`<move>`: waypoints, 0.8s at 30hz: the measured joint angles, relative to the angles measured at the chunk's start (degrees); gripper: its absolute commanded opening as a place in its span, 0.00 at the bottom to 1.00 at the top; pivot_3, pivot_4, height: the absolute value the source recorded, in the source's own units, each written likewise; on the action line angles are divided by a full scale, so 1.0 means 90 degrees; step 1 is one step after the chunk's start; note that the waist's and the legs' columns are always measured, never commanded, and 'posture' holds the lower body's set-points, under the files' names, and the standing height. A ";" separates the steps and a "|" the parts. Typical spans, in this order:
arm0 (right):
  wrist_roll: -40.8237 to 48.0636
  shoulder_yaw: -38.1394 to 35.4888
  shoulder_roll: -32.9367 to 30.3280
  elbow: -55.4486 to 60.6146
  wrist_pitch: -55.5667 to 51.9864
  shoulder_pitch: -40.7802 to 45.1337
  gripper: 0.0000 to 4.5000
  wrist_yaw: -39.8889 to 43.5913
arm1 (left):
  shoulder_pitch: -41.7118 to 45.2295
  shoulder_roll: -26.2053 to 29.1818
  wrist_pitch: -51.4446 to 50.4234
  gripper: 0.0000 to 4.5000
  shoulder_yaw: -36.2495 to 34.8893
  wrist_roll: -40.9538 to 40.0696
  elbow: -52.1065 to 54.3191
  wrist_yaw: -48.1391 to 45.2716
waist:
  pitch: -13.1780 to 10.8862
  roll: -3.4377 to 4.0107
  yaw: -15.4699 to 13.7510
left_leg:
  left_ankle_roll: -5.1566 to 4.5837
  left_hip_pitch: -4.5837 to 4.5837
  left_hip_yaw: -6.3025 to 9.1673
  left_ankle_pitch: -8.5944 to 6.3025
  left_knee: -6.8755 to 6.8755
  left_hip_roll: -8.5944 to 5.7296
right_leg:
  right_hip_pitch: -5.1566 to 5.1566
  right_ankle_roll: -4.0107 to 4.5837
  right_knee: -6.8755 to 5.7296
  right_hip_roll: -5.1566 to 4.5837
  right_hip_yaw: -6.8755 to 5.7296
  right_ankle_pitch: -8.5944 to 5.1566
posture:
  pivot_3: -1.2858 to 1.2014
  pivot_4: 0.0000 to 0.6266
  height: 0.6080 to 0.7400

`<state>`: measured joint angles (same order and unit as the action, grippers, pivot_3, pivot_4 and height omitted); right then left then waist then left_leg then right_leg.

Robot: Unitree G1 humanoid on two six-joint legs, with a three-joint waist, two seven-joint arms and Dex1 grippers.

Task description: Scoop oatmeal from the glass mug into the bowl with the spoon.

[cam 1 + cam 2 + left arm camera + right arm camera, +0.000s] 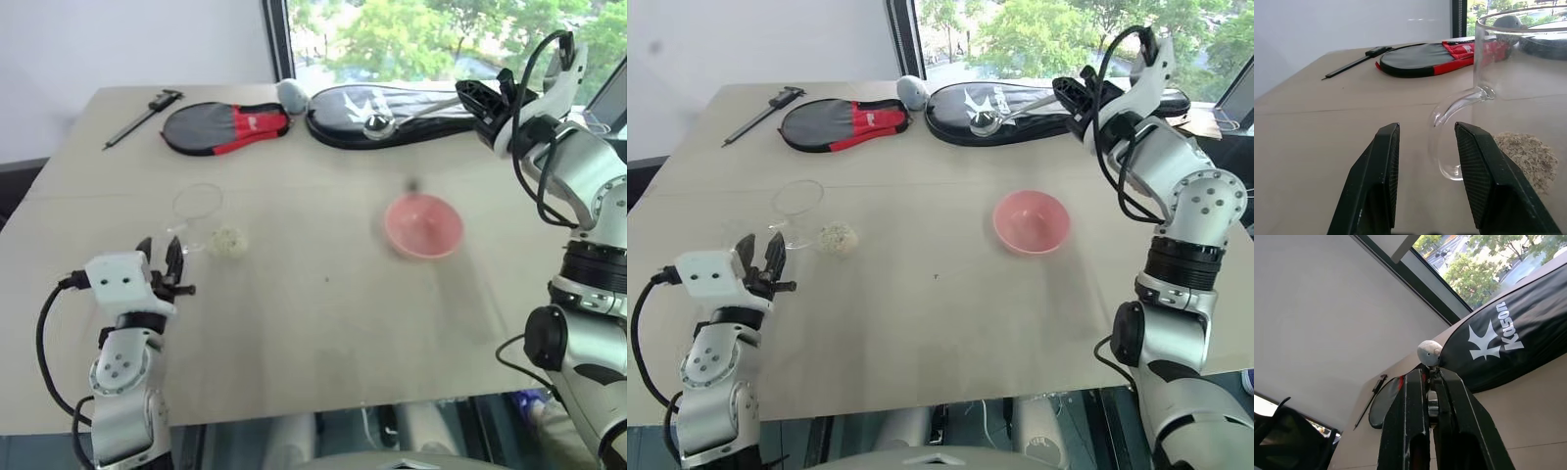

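Beside the mug point(1508, 93), the left gripper point(1427, 161) gapes just short of its handle, while the right gripper point(1070, 96), clamped on the spoon point(1004, 117), waits above the table.

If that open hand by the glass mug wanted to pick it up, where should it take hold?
Probably by the handle. The mug stands upright and its looped handle faces the left end effector, which is open just short of it. Coming in level from that near side, the fingers could close across the loop.

Black caliper point(143, 117); red-black pouch point(225, 128); long black case point(392, 114).
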<state>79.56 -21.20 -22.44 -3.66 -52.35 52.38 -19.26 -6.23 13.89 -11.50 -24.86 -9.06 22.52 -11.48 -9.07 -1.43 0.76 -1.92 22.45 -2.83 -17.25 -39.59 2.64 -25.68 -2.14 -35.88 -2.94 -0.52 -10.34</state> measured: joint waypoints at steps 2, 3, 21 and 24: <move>-0.0021 -0.0004 -0.0016 -0.0006 0.0000 -0.0002 0.00 0.0029 | 0.0100 0.0118 0.0009 0.41 0.0034 0.0003 -0.0151 -0.0021 | 0.0000 0.0000 -0.0001 | 0.0000 0.0001 0.0002 0.0000 0.0001 0.0000 | -0.0001 0.0000 -0.0001 0.0000 -0.0002 0.0000 | 0.52 0.24 1.00; -0.0034 -0.0004 -0.0022 -0.0011 0.0000 -0.0002 0.00 0.0043 | 0.0145 0.0198 0.0013 0.41 0.0054 0.0004 -0.0219 -0.0042 | 0.0000 0.0000 -0.0002 | 0.0000 0.0001 0.0003 0.0000 0.0001 0.0001 | -0.0001 0.0000 -0.0001 0.0000 -0.0003 0.0000 | 0.52 0.24 1.00; -0.0127 -0.0057 -0.0148 -0.0011 -0.0046 -0.0165 0.00 0.0327 | 0.0491 0.0574 0.0142 0.01 0.0165 -0.0128 -0.0762 -0.0229 | 0.0001 0.0005 -0.0022 | 0.0000 -0.0002 0.0001 0.0000 0.0002 0.0000 | -0.0001 0.0000 -0.0003 -0.0002 -0.0002 0.0000 | 0.52 0.24 1.00; -0.0070 0.0022 -0.0150 0.0092 -0.0197 -0.0063 0.00 0.0545 | 0.0814 0.0842 0.0324 0.01 0.0470 0.0051 -0.1022 -0.0401 | -0.0001 0.0008 -0.0042 | 0.0000 0.0000 0.0003 0.0000 0.0002 -0.0001 | -0.0001 0.0000 -0.0003 -0.0002 -0.0004 0.0000 | 0.52 0.24 1.00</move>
<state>78.93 -21.00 -23.79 -2.83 -54.12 51.81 -14.36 1.09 21.47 -8.58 -20.63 -8.61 13.32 -15.09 -9.08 -1.35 0.38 -1.92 22.45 -2.80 -17.25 -39.56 2.63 -25.69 -2.14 -35.90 -2.96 -0.56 -10.34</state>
